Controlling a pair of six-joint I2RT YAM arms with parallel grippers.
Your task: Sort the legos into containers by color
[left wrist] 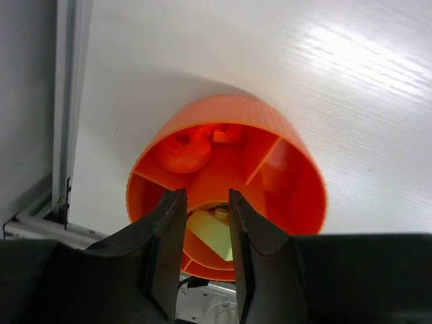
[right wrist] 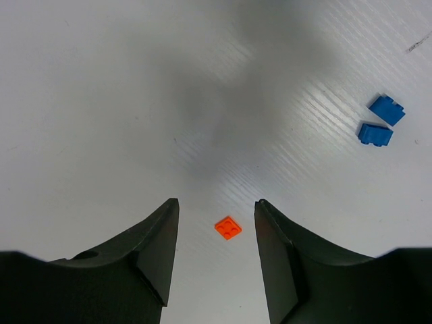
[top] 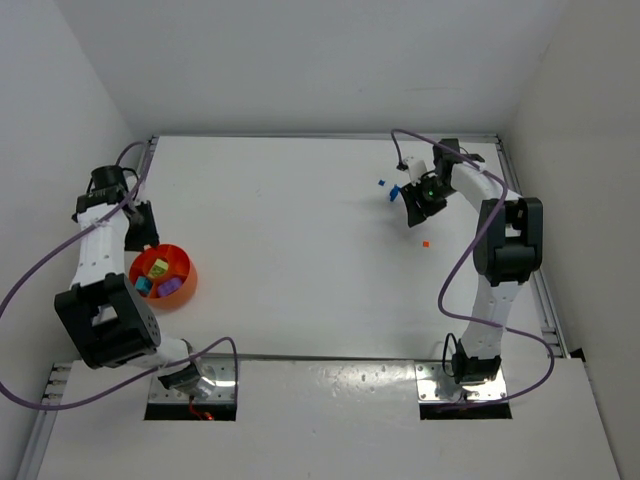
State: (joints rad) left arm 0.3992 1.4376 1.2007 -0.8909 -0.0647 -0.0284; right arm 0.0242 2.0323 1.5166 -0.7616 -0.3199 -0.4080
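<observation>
Ribbed orange bowl, tiny orange brick, two blue bricks, white table

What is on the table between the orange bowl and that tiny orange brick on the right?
Nothing: the top view shows only bare table between the bowl and the orange brick.

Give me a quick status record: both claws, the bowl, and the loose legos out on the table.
left claw: open, over the orange bowl, nothing gripped
bowl contents: yellow piece, cyan piece, purple piece, in divided compartments
right claw: open, empty, above the table
orange plate: flat on the table, lined up between the right claw's fingers in its wrist view, untouched
blue bricks: two, close together, off to one side of the orange plate
</observation>
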